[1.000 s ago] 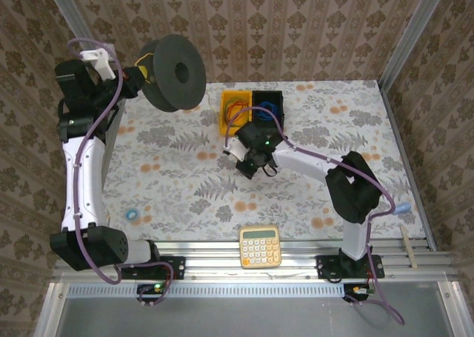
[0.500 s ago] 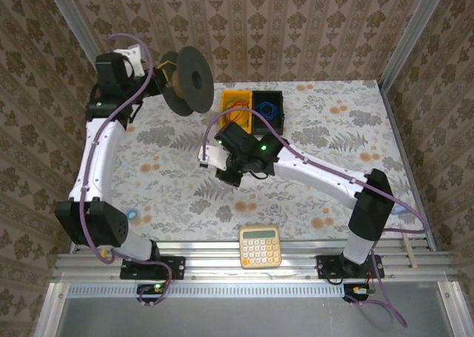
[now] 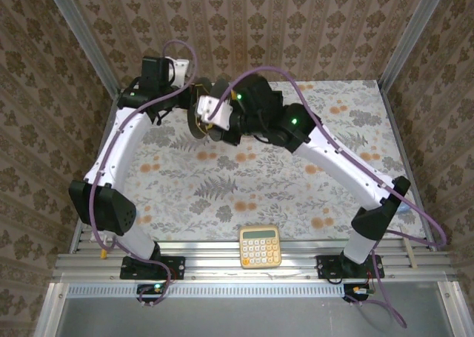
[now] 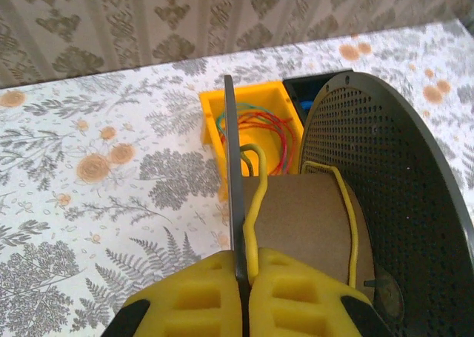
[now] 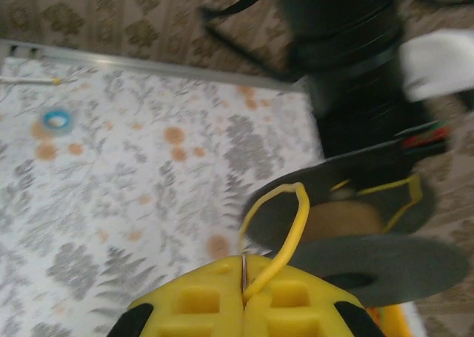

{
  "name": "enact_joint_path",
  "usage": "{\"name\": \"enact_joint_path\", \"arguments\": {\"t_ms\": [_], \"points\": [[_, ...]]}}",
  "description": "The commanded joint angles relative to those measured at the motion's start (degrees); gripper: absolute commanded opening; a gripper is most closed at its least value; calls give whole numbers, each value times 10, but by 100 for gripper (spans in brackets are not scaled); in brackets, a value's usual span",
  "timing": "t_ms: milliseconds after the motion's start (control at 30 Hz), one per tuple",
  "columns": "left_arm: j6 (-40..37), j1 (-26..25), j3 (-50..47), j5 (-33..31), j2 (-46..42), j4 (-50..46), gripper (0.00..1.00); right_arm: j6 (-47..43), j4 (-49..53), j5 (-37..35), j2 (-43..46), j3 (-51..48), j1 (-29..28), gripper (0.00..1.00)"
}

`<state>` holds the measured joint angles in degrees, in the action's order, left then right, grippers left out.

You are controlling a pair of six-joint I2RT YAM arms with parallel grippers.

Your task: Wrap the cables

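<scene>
The yellow cable (image 5: 295, 212) rises in a loop from my right gripper (image 5: 244, 276), which is shut on it, and runs to the black spool (image 5: 370, 259) just beyond. In the left wrist view my left gripper (image 4: 243, 269) is shut on the spool's thin black flange (image 4: 232, 167), with a stretch of the cable (image 4: 255, 204) pinched beside it. More of the cable (image 4: 352, 226) lies over the brown core (image 4: 304, 218). From above, both grippers meet at the spool (image 3: 197, 124) near the table's back middle, the left gripper (image 3: 187, 106) on its left and the right gripper (image 3: 213, 116) on its right.
Past the spool stand a yellow bin (image 4: 215, 111) of red and green wires and a black bin (image 4: 318, 80). A blue tape ring (image 5: 55, 118) lies on the floral table. A yellow calculator (image 3: 259, 246) sits at the front edge, a wooden stick (image 3: 407, 244) at the front right.
The left arm has swung the spool from the back left corner rightward and lower. The right gripper has risen from mid-table to the spool, carrying the cable.
</scene>
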<state>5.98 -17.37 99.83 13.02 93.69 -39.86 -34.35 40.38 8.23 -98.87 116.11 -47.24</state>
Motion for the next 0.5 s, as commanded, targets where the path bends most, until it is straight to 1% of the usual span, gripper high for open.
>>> {"name": "enact_joint_path", "arguments": {"t_ms": [0,167,300,467], "points": [[-43,-5,19,0,-13,-16,0,-22,-11,10,-32,56,34,0],[-69,-7,-12,20,-35,-27,0,-11,-8,26,-77,126,98,0],[-102,-11,-26,45,-51,-45,0,-6,20,48,-125,195,144,0],[-175,-18,-36,101,-77,-94,0,-4,59,75,-178,250,185,0]]}}
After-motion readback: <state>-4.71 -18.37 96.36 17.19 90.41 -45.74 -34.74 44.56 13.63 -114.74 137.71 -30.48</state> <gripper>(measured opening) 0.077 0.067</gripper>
